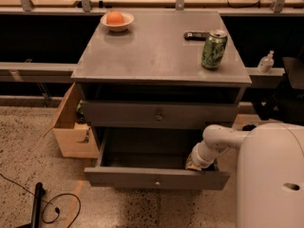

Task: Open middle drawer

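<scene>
Jaws: cannot tell if spread or pressed together, the gripper tip is sunk inside the middle drawer, at its right end just behind the front panel

Far left, a box beside the desk, not involved. Middle drawer stands well out from the desk body, dark interior showing, front panel low and nearest the camera. Its knob is centred on the front, nothing touching it. Upper drawer looks shut or nearly so, hard to tell. No drawer visible below the open one

Progress, my read: opening mostly done. Left is maybe a last bit of travel, then lifting the gripper clear

Arm: comes off the robot body at lower right, runs left, bends down at the wrist into the drawer's right corner
</scene>
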Available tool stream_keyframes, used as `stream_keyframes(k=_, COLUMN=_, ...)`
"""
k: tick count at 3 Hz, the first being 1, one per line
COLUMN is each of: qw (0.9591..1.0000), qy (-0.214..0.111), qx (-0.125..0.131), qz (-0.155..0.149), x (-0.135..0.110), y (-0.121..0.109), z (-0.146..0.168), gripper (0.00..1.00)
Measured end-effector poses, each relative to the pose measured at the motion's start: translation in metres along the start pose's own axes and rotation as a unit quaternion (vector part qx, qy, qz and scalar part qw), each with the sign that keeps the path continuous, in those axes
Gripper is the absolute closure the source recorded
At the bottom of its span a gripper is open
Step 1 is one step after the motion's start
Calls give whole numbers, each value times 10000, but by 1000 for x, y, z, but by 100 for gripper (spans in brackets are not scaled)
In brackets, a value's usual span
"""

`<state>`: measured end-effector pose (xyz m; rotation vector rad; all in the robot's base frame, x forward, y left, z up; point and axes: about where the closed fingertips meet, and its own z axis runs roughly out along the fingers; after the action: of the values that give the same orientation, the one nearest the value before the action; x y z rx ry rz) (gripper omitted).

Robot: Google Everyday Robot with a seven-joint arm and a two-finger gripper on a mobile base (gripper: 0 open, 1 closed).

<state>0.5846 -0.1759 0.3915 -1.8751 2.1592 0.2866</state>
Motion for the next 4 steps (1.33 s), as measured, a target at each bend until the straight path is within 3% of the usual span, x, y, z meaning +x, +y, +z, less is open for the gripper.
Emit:
stream_keyframes(k=1, qw=10000, qy=-1, qx=-1, qz=1, x=0, y=-3, z=0, gripper=100)
stream_keyframes(k=2, qw=9984, qy=-54, qx=-537, qz=147, x=-4, y=38, z=7, gripper=100)
stream_keyframes(k=3, qw=9981, qy=-59, qx=-584, qz=160, x=-5, y=37, z=8, gripper=100)
stream_keyframes(k=4, qw=9934, qy=-104, qx=-1111, qz=264, x=-9, y=77, z=10, gripper=100)
